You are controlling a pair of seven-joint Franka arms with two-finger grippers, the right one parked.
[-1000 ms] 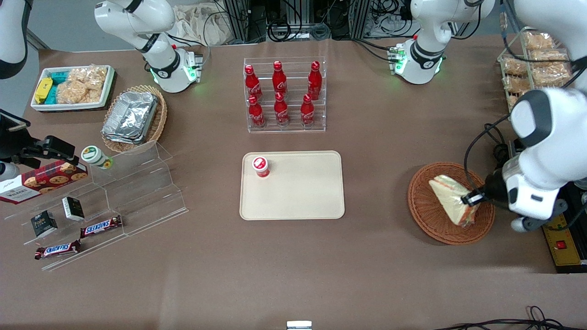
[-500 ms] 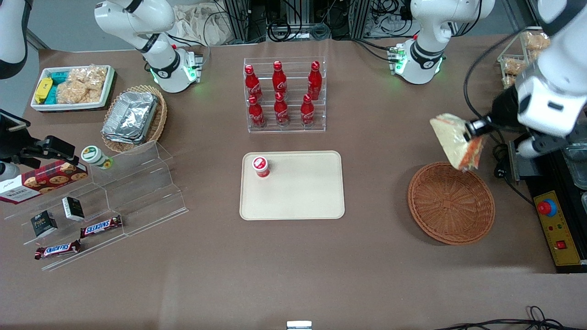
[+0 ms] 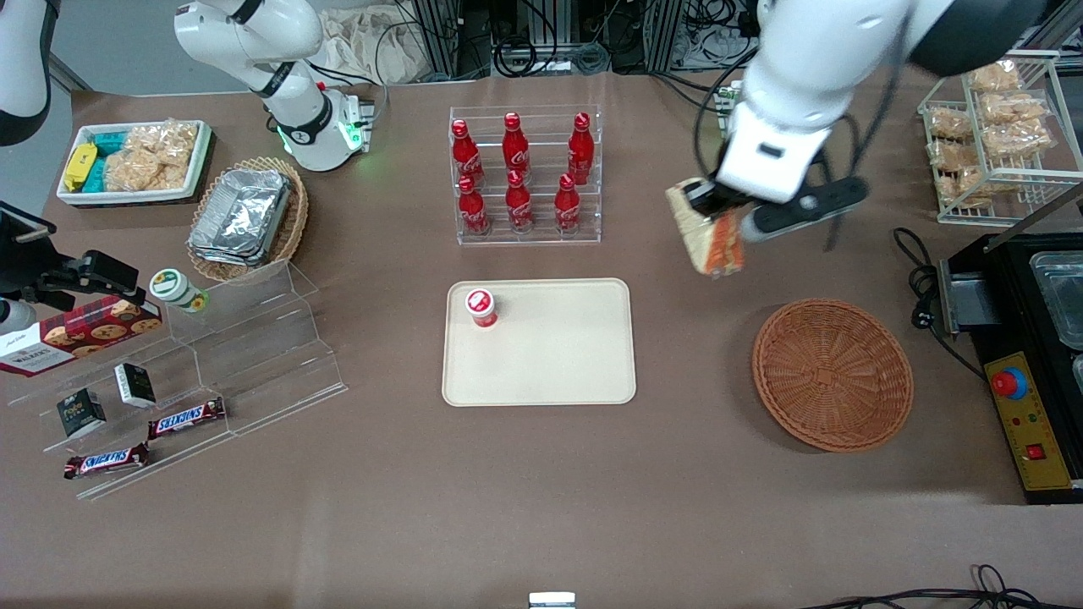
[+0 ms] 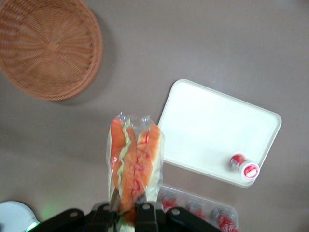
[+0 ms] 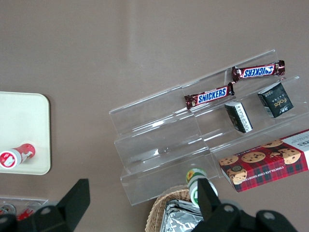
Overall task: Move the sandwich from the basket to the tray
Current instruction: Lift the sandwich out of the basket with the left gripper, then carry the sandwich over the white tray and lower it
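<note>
Sandwich (image 3: pixel 711 237) clamped in the gripper (image 3: pixel 706 203) jaws, mid-carry, 1 o'clock of the tray (image 3: pixel 541 372); basket (image 3: pixel 833 372) empty. Next: swing over tray, lower, release.

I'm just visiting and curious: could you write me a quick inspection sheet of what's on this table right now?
Surface: brown table, flat.
Job's things: sandwich held in the air, outside the empty basket and not yet over the tray.
Clutter: small red-capped bottle on the tray; red bottles in a clear rack; candy bars on clear steps; foil containers in a pale basket.
Grippers: gripper, fingers shut on the sandwich.
Cables: black cable beside the basket.
Surroundings: control box with red button.
</note>
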